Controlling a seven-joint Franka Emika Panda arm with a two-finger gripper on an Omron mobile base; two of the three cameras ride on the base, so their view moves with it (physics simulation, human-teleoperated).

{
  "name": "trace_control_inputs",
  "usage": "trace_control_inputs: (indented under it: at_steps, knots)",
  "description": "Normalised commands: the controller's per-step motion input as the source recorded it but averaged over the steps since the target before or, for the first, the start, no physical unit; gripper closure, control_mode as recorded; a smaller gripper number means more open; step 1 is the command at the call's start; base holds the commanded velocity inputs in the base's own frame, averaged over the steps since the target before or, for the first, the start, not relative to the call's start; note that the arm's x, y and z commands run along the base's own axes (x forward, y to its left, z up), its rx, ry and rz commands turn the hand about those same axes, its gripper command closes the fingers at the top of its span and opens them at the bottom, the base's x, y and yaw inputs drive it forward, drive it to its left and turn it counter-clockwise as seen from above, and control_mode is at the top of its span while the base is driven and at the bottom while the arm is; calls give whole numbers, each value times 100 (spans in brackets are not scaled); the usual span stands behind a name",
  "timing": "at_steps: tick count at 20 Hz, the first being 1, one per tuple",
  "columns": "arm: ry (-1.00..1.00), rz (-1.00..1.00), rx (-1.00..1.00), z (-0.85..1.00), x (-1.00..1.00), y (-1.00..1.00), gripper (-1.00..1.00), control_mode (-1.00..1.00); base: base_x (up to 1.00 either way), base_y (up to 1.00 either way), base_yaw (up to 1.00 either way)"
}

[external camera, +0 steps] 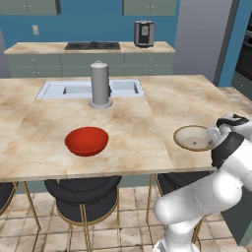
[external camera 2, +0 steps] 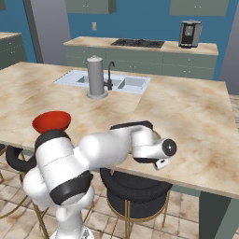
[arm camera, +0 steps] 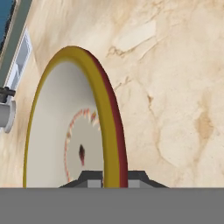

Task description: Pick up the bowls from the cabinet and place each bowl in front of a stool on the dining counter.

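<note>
Resting on the marble counter (external camera: 123, 123), the red bowl (external camera: 87, 140) sits above a stool (external camera: 82, 193); the gripper (arm camera: 114, 180) is clenched on the cream bowl's (external camera: 193, 137) rim beside it, before the sink (external camera: 74, 89).

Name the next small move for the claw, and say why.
Probably open the claw and lift clear. Its fingers pinch the rim of the cream bowl, which already seems to rest on the counter above a stool. The red bowl sits in front of another stool.
</note>
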Motion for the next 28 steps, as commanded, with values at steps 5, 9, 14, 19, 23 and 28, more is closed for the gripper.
trace_control_inputs:
  at_steps: [5, 9, 14, 19, 23, 28]
  knots:
    - [-1, 0, 0, -19, 13, -13, 100, -100, 0, 0, 0]
    - [-2, 0, 0, -21, 18, -11, 100, -100, 0, 0, 0]
    - [-3, 0, 0, -22, 22, -11, 100, -100, 0, 0, 0]
    - [-2, 0, 0, -21, 26, -14, 100, -100, 0, 0, 0]
    - [-1, 0, 0, -20, 28, -15, 100, -100, 0, 0, 0]
    - [-1, 0, 0, -19, 26, -18, 100, -100, 0, 0, 0]
